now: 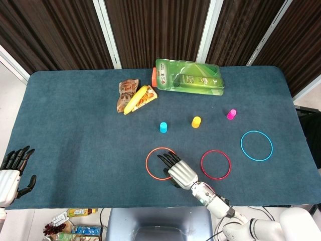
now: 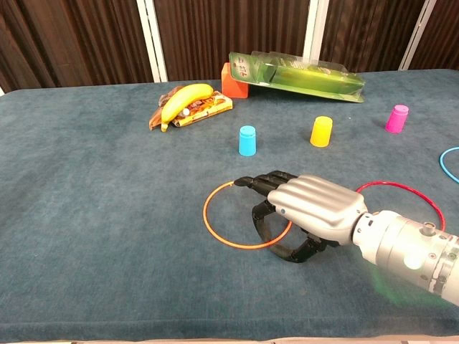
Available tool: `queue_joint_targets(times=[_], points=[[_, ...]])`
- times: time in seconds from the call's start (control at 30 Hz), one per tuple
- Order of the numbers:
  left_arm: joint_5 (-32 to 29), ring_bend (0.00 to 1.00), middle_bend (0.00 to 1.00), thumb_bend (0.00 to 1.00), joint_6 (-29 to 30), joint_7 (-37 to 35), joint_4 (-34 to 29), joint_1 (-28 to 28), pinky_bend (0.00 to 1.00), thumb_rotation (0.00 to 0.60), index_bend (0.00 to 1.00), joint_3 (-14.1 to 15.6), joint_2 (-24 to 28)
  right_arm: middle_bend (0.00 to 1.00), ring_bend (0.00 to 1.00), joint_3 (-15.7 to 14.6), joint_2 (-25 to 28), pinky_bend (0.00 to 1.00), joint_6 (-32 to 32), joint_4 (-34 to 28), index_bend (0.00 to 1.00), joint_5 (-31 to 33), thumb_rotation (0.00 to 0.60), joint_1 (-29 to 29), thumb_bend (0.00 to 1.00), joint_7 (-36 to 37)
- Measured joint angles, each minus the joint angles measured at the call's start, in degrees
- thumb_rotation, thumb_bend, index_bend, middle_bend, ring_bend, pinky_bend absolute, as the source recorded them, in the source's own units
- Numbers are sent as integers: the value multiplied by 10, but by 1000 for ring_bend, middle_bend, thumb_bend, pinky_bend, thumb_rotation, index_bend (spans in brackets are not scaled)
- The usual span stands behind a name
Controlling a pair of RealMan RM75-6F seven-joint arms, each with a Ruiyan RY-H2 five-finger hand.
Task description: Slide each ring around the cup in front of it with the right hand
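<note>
The orange ring (image 1: 146, 163) (image 2: 204, 215) lies flat on the blue cloth, on the near side of the blue cup (image 1: 163, 127) (image 2: 247, 140). My right hand (image 1: 180, 173) (image 2: 315, 208) is low over the ring's right side, half-closed, fingers pointing forward across it, holding nothing. The red ring (image 1: 201, 164) (image 2: 401, 185) lies on the near side of the yellow cup (image 1: 196, 122) (image 2: 321, 131). The blue ring (image 1: 241, 145) (image 2: 446, 166) lies on the near side of the pink cup (image 1: 231, 114) (image 2: 396, 118). My left hand (image 1: 12, 173) is held open above the table's near left corner.
A banana (image 1: 136, 98) (image 2: 183, 99) on a snack packet and a green blister pack (image 1: 189, 77) (image 2: 301, 72) with an orange box sit at the back of the table (image 1: 75, 125).
</note>
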Motion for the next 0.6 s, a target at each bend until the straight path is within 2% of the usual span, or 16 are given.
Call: queue_joint_targets(times=[0.6], points=[[-2, 0, 0, 468, 2, 0, -1, 1, 0, 600, 0, -1, 1, 56, 0, -8, 2, 0, -1, -3, 707, 15, 600, 3, 500, -8]])
